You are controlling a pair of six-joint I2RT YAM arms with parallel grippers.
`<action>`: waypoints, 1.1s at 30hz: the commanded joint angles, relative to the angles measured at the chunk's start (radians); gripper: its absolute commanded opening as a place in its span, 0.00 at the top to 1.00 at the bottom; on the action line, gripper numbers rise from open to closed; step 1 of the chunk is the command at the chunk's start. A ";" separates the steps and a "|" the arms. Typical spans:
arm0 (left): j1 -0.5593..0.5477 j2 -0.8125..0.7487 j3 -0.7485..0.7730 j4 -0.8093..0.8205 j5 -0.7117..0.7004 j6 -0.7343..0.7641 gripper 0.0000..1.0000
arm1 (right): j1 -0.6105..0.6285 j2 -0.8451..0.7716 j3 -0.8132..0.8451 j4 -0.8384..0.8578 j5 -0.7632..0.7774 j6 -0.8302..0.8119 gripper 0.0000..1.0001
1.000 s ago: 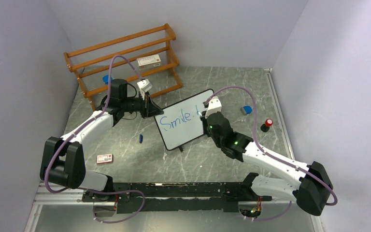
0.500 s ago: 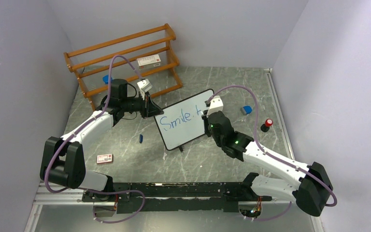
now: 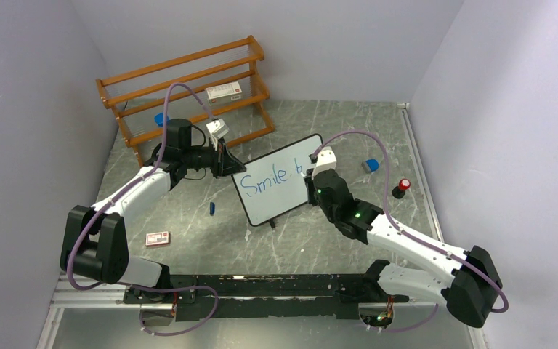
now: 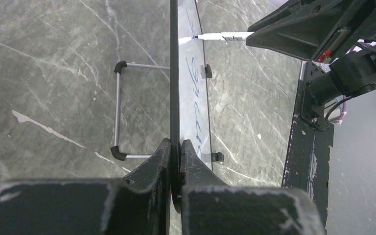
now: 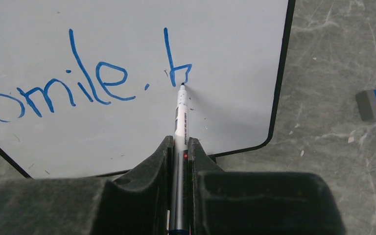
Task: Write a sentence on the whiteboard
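The small white whiteboard with a thin black frame (image 3: 275, 205) stands on its wire feet in the middle of the grey marbled counter (image 3: 189, 218). The left tool (image 4: 175, 147) is pinched shut on the board's far left corner. The right tool (image 5: 180, 147) is clamped on a slim white blue-tipped marker (image 5: 181, 110), whose tip touches the board at the foot of a "b". Of the blue handwritten sentence (image 5: 78, 83), "Smile." is complete and the next word has one letter, so I judge it under halfway.
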 commanded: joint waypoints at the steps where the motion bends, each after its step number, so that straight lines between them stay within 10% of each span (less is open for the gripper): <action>1: 0.003 0.025 0.012 -0.042 -0.006 0.055 0.95 | -0.007 -0.016 -0.018 0.008 -0.024 0.017 1.00; 33: 0.003 0.019 0.012 -0.044 -0.009 0.055 0.95 | -0.041 -0.085 0.003 -0.021 -0.012 -0.021 1.00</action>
